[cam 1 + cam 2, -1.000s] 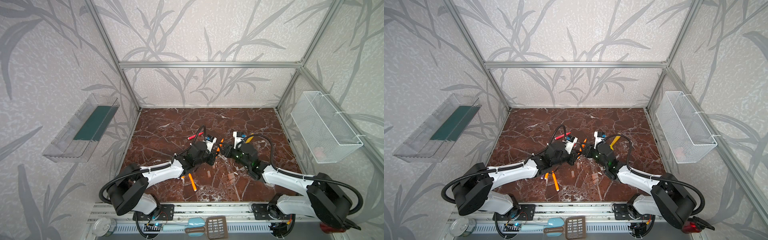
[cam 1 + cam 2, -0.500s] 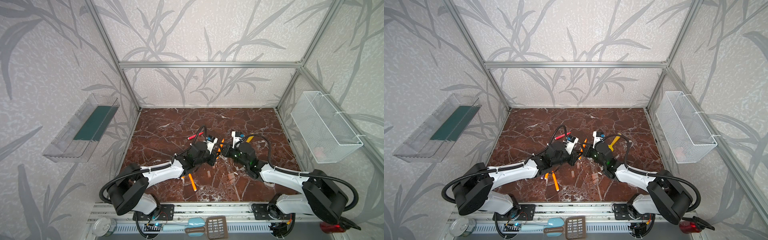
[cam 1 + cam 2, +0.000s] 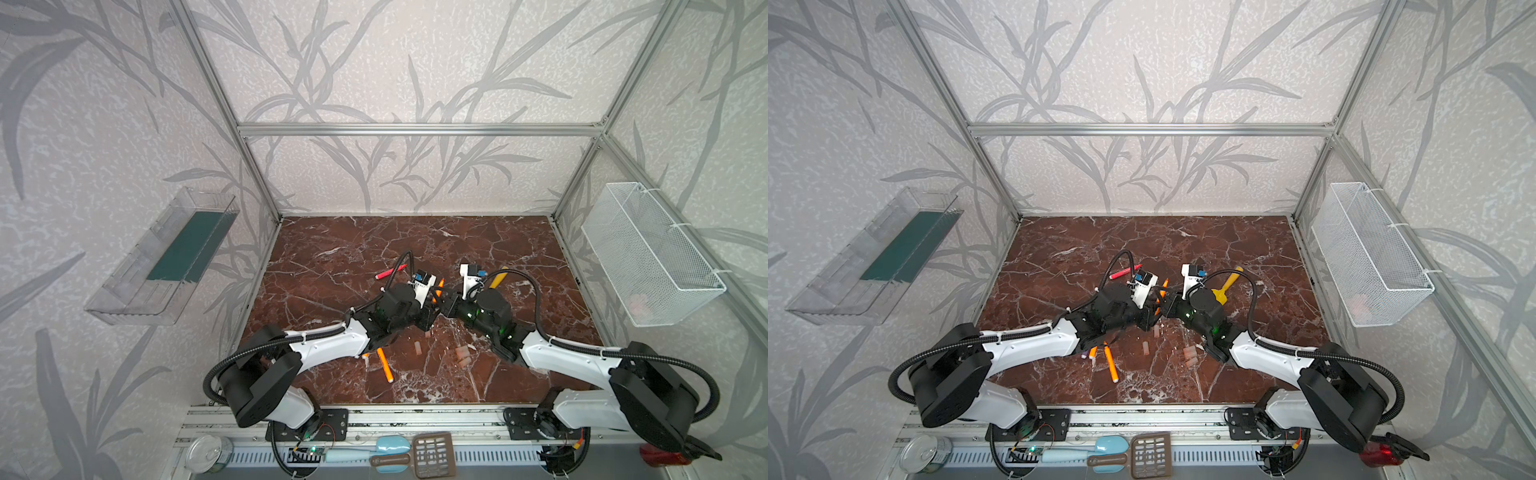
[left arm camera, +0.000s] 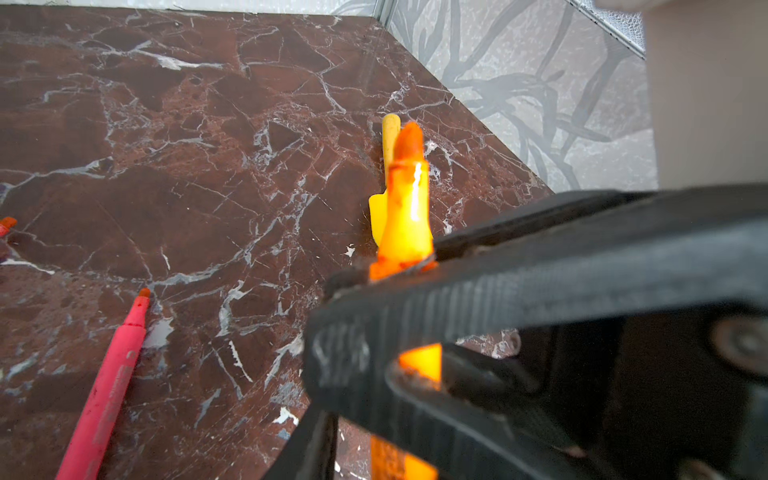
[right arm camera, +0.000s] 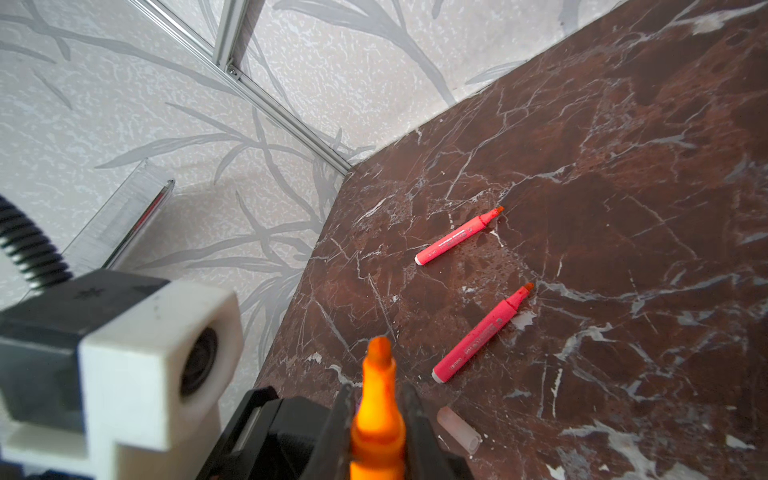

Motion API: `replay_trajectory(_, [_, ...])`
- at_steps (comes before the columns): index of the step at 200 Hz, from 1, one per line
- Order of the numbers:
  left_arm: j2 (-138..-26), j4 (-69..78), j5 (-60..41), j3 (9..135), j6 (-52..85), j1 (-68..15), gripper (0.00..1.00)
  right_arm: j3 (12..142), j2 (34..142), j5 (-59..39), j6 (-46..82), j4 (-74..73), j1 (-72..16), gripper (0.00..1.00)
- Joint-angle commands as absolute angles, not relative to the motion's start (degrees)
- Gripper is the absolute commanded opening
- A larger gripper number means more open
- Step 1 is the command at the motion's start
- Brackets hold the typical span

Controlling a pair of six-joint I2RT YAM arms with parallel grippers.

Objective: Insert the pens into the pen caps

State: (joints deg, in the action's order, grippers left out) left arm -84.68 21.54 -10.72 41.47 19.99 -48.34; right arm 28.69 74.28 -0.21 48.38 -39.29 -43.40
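Top views, right gripper (image 3: 444, 306): is squeezing tight on the held orange pen (image 3: 438, 289), close to the yellow spatula (image 3: 498, 277)
Top views, left gripper (image 3: 430, 318): is sitting by that pen, on the side away from the yellow spatula; I cannot tell if it is gripping or letting go
Top views, pen caps (image 3: 1145, 348): are lying on the table (image 3: 1225, 241), well apart from the yellow spatula
Top views, loose orange pen (image 3: 1111, 365): is lying even farther from the yellow spatula
Left wrist view, held orange pen (image 4: 405, 199): is standing up, tip bare, hiding part of the yellow spatula (image 4: 390, 141)
Right wrist view, fingers (image 5: 415, 415): are pressing the held orange pen (image 5: 377, 399) from both sides, one pen cap (image 5: 459, 430) lying just beside, two red-pink pens (image 5: 484, 336) lying flat
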Motion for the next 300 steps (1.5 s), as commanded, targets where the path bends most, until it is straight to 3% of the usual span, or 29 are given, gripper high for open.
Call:
replay_trajectory(1, [-85.0, 23.6, -10.0, 40.6, 19.5, -48.6, 0.36, 27.8, 72.7, 1.0, 48.8, -41.8, -44.2, 0.0])
replay_trajectory(18, [-84.7, 24.0, -9.4, 40.3, 19.7, -48.6, 0.3, 27.5, 72.7, 1.1, 49.2, -42.0, -44.4, 0.0])
replay_trajectory(32, [-84.3, 24.4, -8.7, 40.0, 19.8, -48.6, 0.16, 27.2, 72.8, 1.2, 49.3, -41.9, -44.5, 0.0])
replay_trajectory(43, [-84.0, 24.5, -7.8, 39.7, 20.0, -48.6, 0.1, 27.2, 72.8, 1.3, 49.3, -41.9, -44.6, 0.02])
replay_trajectory(55, [-83.5, 24.0, -5.6, 39.6, 20.4, -48.6, 0.0, 27.0, 72.5, 1.7, 49.1, -41.7, -44.6, 0.11])
replay_trajectory(92, [-79.7, 19.6, 3.2, 38.7, 24.0, -48.6, 0.0, 27.4, 67.2, 2.7, 47.5, -33.4, -44.6, 0.56])
replay_trajectory(126, [-75.2, 16.9, 11.4, 32.2, 31.3, -48.5, 0.0, 25.9, 55.3, 7.5, 43.9, -18.9, -46.8, 0.72])
replay_trajectory(152, [-73.5, 12.6, 20.3, 27.0, 40.1, -48.3, 0.0, 23.5, 46.6, 11.0, 42.4, -8.4, -48.2, 0.73])
replay_trajectory(168, [-72.7, 16.9, 17.0, 23.8, 39.1, -48.1, 0.0, 20.8, 42.9, 10.3, 43.5, -5.6, -48.3, 0.73])
replay_trajectory(202, [-72.9, 10.0, 12.5, 25.3, 36.6, -48.1, 0.0, 15.7, 39.1, 7.3, 45.1, -4.2, -50.3, 0.73])
replay_trajectory(232, [-68.9, 6.3, 13.0, 24.8, 33.8, -48.1, 0.0, 14.1, 42.2, 9.0, 44.8, -5.5, -55.2, 0.72])
replay_trajectory(251, [-62.0, -4.0, 17.2, 27.7, 31.7, -48.1, 0.0, 15.6, 47.2, 9.2, 44.6, -6.2, -57.3, 0.67])
replay_trajectory(276, [-52.2, -18.1, 22.9, 32.5, 36.5, -47.9, 0.0, 18.1, 53.1, 9.0, 44.3, -7.1, -58.3, 0.64])
replay_trajectory(300, [-44.1, -21.7, 19.2, 33.5, 41.5, -47.4, 0.0, 17.9, 56.2, 9.3, 44.7, -9.5, -58.3, 0.63])
